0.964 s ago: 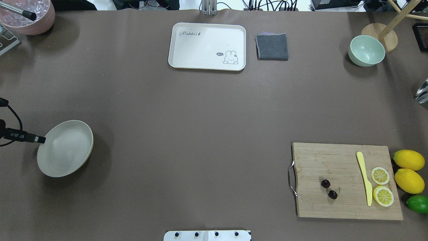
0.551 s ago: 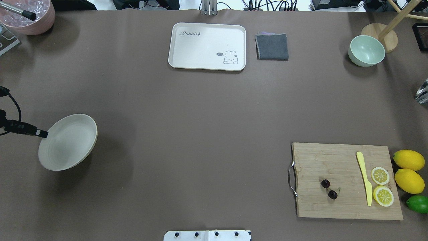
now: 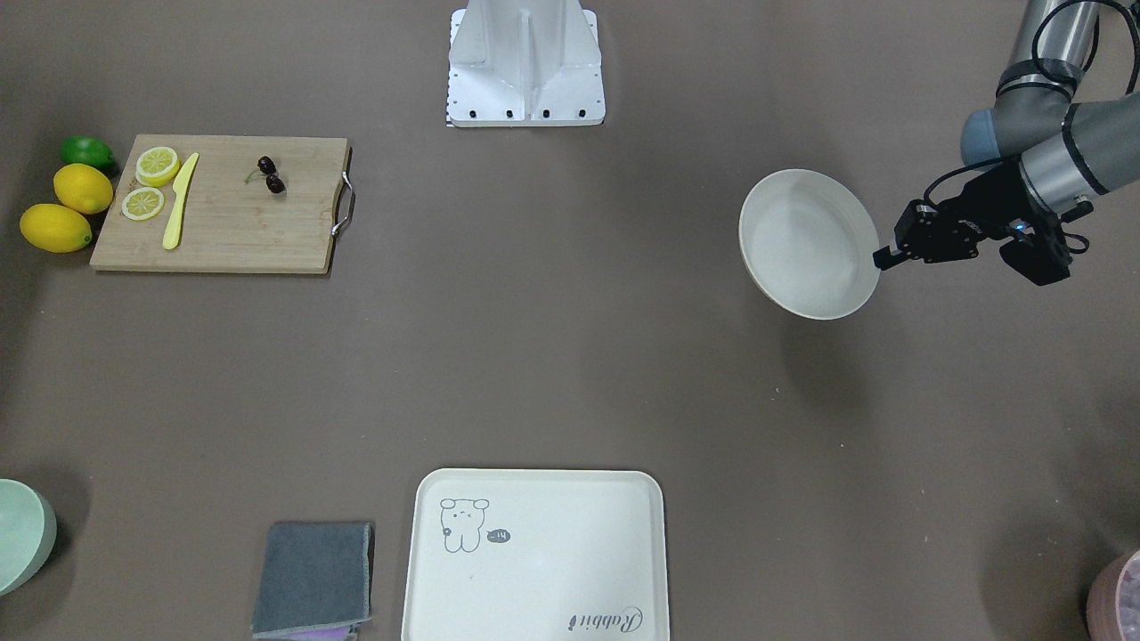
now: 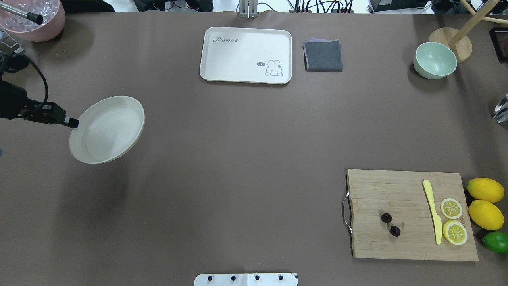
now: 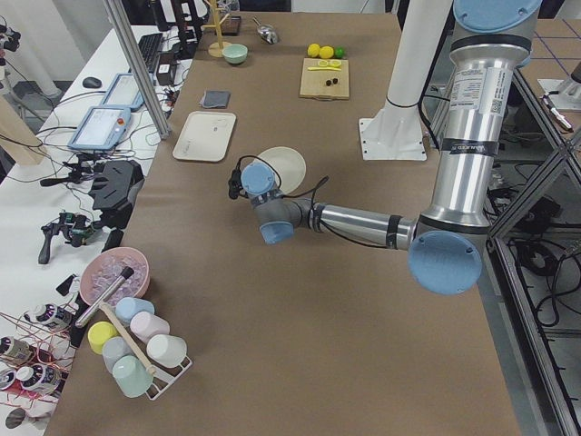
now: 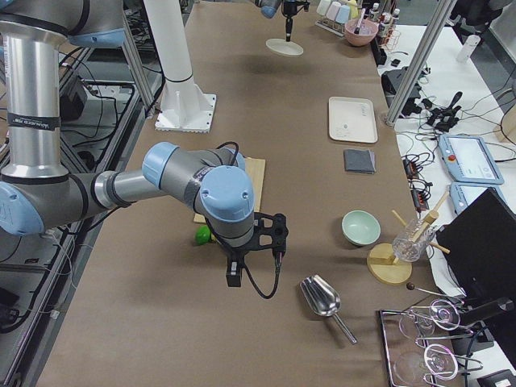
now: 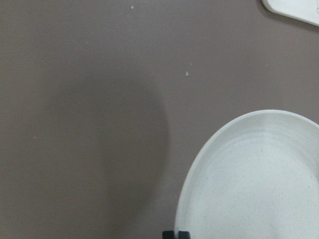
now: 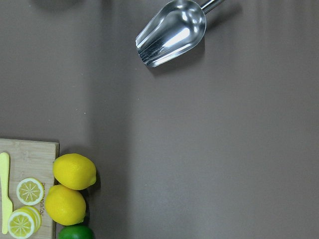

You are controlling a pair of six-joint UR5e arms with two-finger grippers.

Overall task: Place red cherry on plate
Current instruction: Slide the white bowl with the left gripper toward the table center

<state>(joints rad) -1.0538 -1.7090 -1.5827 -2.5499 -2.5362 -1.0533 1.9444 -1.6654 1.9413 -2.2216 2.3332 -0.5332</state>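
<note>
The plate (image 4: 107, 129) is a round cream-white dish held tilted above the brown table, its shadow below it. My left gripper (image 4: 74, 123) is shut on its rim at the left edge; the front view shows the same grip (image 3: 882, 259) on the plate (image 3: 809, 242). In the left wrist view the fingertips (image 7: 176, 234) pinch the plate's (image 7: 254, 179) edge. The red cherry (image 4: 390, 224), a dark pair joined by stems, lies on the wooden cutting board (image 4: 408, 238) at the near right. My right gripper (image 6: 233, 279) hangs beyond the board's right end; whether it is open or shut I cannot tell.
On the board lie a yellow knife (image 4: 432, 210) and two lemon slices (image 4: 452, 220); two lemons (image 4: 485, 202) and a lime (image 4: 496, 241) sit beside it. A rabbit tray (image 4: 246, 55), grey cloth (image 4: 322, 55), green bowl (image 4: 435, 59) and pink bowl (image 4: 33, 20) line the far edge. A metal scoop (image 8: 172, 32) lies at the right end.
My left gripper has carried the plate away from the robot's side and a little toward the table's middle, and the plate sits higher above the table. The cherry has not moved.
</note>
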